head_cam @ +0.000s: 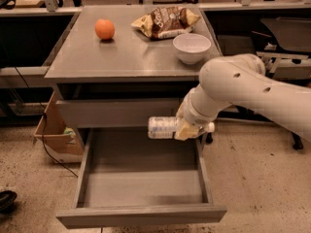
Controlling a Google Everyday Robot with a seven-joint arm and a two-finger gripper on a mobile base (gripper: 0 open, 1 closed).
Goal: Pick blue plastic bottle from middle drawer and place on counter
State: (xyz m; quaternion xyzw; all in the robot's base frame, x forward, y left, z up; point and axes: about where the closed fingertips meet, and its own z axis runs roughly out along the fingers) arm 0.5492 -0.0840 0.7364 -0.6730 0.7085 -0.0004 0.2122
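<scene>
**Now aloft: one bottle, one hand, one open drawer**

Here the single hand point(188, 129) sits at the right side of the cabinet, level with the closed upper drawer front point(116, 111). It is pinched around the one blue plastic bottle point(163, 127). The bottle lies horizontal in that grip, its labelled body pointing left and what looks like its white cap showing at the right of the hand. It hangs above the back of the middle drawer point(141, 188), clear of the drawer's floor. That drawer is pulled out and is the only one open. The white arm point(243, 81) comes in from the right. Three things rest on the tabletop point(121, 52): one orange point(104, 29) at the back left, one chip bag point(165, 21) at the back, and one white bowl point(192, 47) near the right edge. One cardboard box point(53, 135) stands on the floor, left of the cabinet.
</scene>
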